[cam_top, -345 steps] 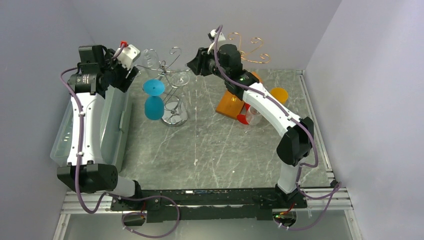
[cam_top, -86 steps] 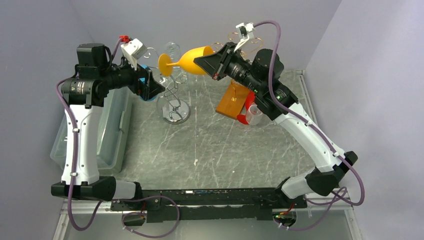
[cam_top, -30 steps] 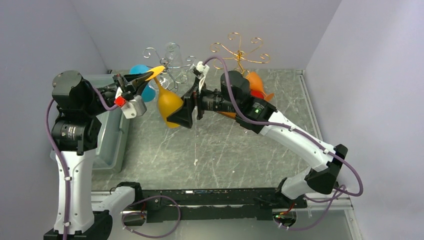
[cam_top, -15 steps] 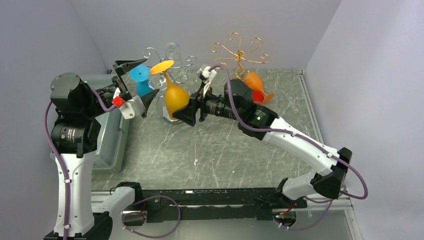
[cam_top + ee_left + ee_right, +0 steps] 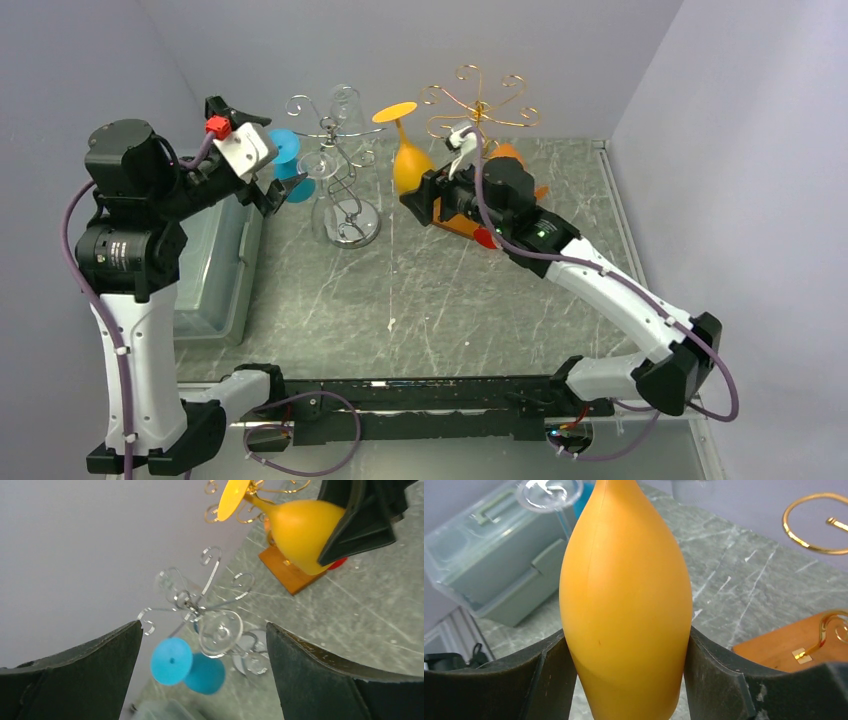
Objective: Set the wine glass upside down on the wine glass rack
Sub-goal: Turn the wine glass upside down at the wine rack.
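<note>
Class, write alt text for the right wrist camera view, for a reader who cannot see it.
The right gripper clamps the bowl of a yellow wine glass, which fills the middle of the frame. Behind it lie a grey marbled table, a clear lidded bin at left, and a gold wire rack on a wooden base at right.

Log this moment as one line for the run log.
right gripper: shut on yellow wine glass, foot up | left gripper: open, empty | gold rack: glass beside it, not yet hung
</note>
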`<move>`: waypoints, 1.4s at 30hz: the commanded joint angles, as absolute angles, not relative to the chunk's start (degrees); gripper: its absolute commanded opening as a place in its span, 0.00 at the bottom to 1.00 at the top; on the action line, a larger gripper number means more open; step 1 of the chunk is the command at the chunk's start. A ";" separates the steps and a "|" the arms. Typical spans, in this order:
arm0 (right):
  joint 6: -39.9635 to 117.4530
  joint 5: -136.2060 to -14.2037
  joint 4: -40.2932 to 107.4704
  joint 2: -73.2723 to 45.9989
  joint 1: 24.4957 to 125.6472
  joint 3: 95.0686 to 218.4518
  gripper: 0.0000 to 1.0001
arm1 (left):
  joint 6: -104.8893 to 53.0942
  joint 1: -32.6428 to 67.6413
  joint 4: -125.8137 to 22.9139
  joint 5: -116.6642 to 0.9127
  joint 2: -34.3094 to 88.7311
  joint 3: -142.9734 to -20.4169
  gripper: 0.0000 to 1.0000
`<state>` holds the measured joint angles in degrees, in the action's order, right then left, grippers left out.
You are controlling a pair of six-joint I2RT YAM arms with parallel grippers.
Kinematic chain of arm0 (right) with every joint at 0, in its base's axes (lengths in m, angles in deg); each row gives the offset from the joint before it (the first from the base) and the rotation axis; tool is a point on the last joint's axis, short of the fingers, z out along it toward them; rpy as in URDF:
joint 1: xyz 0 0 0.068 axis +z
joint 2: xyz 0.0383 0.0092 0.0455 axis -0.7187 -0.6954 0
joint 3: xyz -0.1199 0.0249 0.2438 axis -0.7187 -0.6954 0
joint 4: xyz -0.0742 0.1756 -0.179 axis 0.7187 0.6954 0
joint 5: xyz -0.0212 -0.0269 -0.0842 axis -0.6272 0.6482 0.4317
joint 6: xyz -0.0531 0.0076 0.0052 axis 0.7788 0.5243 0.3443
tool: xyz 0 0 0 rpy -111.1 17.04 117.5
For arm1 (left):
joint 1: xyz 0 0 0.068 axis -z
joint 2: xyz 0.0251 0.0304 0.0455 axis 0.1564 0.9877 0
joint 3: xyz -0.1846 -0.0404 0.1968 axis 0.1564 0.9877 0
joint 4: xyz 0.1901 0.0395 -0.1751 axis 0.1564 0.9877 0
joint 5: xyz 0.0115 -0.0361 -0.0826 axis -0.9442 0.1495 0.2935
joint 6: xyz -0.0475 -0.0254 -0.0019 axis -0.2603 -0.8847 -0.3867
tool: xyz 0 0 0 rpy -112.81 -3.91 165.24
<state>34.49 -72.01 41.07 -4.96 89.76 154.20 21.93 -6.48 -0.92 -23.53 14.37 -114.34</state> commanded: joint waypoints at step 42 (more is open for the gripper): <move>39.92 -78.90 17.39 -25.29 89.83 151.31 0.54 | 12.05 -6.36 22.48 -40.46 21.10 -127.41 0.96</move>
